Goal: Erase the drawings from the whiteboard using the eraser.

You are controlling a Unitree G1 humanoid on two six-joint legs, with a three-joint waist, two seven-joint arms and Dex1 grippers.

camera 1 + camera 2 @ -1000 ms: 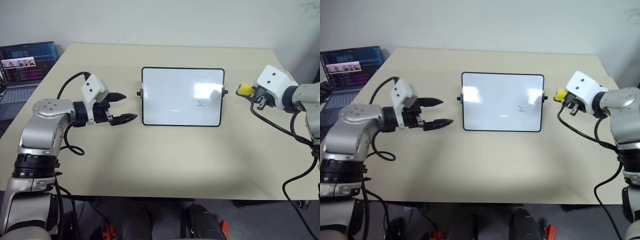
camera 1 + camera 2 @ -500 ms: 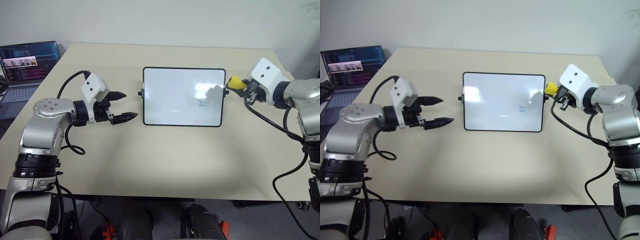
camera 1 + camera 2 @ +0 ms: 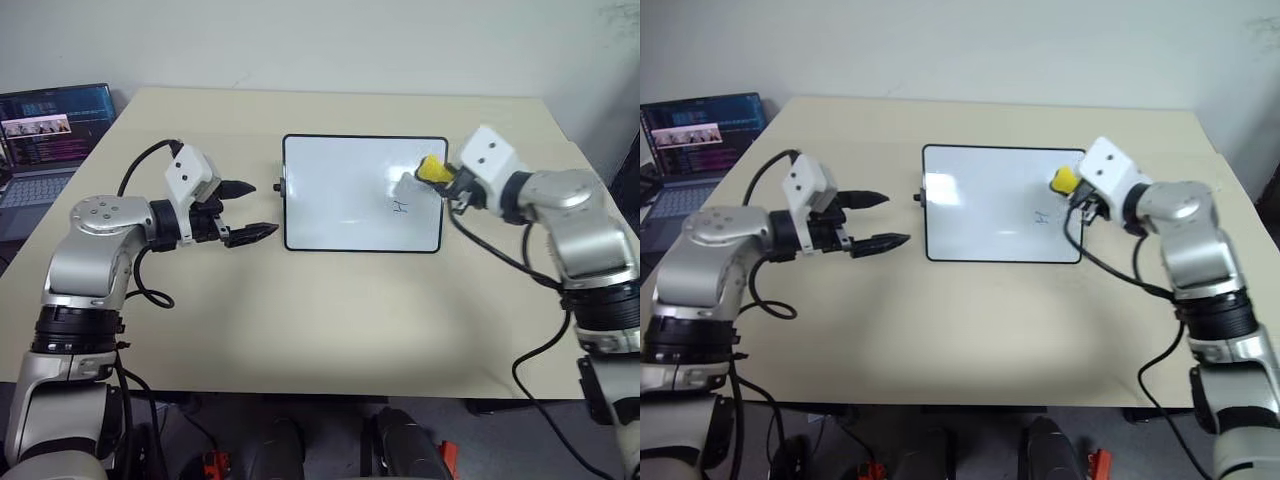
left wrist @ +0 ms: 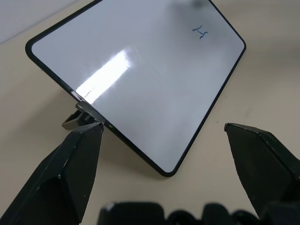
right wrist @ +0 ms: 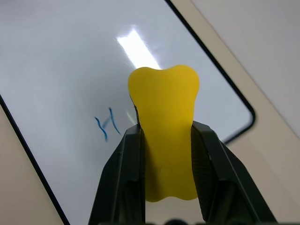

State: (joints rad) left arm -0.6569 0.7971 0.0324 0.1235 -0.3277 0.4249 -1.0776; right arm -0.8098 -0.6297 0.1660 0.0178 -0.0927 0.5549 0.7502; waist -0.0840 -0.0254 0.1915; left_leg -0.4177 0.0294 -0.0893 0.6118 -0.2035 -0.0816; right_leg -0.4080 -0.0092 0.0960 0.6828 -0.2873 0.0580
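Observation:
The whiteboard (image 3: 335,190) stands tilted at the middle of the table, black-framed with a small knob on each short side. A single blue H-shaped drawing (image 3: 400,207) sits near its right edge and shows again as the mark (image 5: 107,124) in the right wrist view. My right gripper (image 3: 441,176) is shut on the yellow eraser (image 3: 431,169), held over the board's upper right part, just above and right of the H. Whether the eraser touches the board I cannot tell. My left gripper (image 3: 262,209) stands open beside the board's left knob (image 4: 77,117), holding nothing.
An open laptop (image 3: 50,130) with a lit screen sits off the table's far left corner. Bare beige tabletop (image 3: 330,310) surrounds the board, widest toward the near edge. A pale wall rises behind the table.
My right gripper has carried the eraser leftward, from beyond the board's right knob to over the board's upper right part near the H. The left gripper has stayed put.

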